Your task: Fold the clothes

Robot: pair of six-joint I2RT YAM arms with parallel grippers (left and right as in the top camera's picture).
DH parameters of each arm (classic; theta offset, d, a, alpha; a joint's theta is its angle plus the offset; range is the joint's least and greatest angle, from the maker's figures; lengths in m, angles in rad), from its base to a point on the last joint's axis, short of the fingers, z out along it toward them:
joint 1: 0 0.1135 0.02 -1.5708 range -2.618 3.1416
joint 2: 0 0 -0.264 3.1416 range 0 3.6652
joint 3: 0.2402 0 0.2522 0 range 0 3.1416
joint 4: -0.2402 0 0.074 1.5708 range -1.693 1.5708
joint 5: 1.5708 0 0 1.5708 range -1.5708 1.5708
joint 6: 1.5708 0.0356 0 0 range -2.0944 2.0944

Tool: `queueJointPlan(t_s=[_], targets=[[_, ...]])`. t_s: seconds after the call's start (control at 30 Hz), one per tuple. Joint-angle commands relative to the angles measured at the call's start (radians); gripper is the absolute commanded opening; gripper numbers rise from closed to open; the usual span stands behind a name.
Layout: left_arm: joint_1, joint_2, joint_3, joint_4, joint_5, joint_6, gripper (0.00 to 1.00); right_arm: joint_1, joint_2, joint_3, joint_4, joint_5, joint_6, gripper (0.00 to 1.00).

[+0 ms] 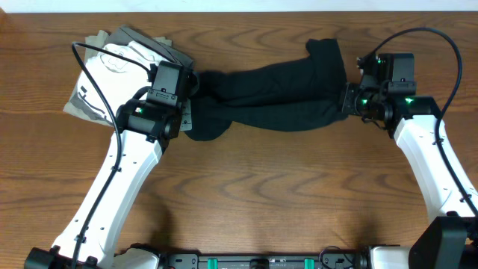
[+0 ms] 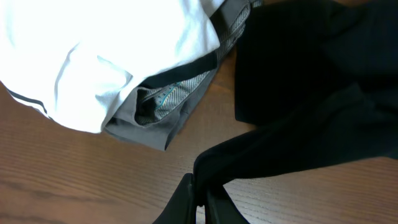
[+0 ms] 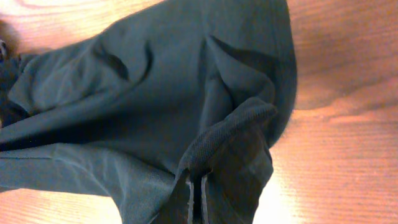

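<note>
The black shirt (image 1: 276, 93) lies bunched into a long, twisted band across the far half of the wooden counter (image 1: 284, 194), running left to right between the two arms. The left gripper (image 2: 199, 199) is closed to a narrow slit on a fold at the shirt's left end; in the left wrist view the dark cloth comes out from between its fingers. The right gripper (image 3: 195, 196) is likewise pinched tight on the shirt's right end, its fingers clamping a ribbed hem that curls over just above them. Seen from above, the left end of the shirt sags into a rounded lump just to the right of the left gripper, while the right end spreads wider and reaches toward the far edge. At the far left of the counter, a folded white garment (image 1: 116, 63) rests on folded grey garments (image 1: 153, 41). The left wrist view shows the grey layer peeking from under the white one, just beside the black cloth.
</note>
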Motion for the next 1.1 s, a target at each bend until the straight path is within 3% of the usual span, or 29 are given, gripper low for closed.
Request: queueJointPlan(t_s=[0.0,0.1,0.47,0.57,0.7,0.77,1.07], targets=[[0.006,-0.020,0.008,0.002,-0.009,-0.005,0.06,-0.010,-0.012,0.004,-0.015,-0.040,-0.150,0.01],[0.006,-0.020,0.008,0.005,-0.009,-0.005,0.06,-0.010,-0.012,0.004,-0.069,0.083,-0.029,0.02],[0.006,-0.020,0.008,0.005,-0.009,-0.005,0.06,-0.003,-0.005,-0.002,-0.227,0.087,-0.023,0.13],[0.006,-0.020,0.008,0.004,-0.009,-0.005,0.06,0.012,0.001,-0.023,-0.251,0.084,-0.021,0.28],[0.006,-0.020,0.008,0.005,-0.009,-0.005,0.06,0.030,0.006,-0.079,-0.219,0.074,0.018,0.36],[0.006,-0.020,0.008,0.005,-0.009,-0.005,0.06,0.032,0.006,-0.105,-0.200,0.071,0.047,0.47],[0.006,-0.020,0.008,0.005,-0.009,-0.005,0.07,0.032,0.009,-0.219,-0.042,0.055,0.100,0.53]])
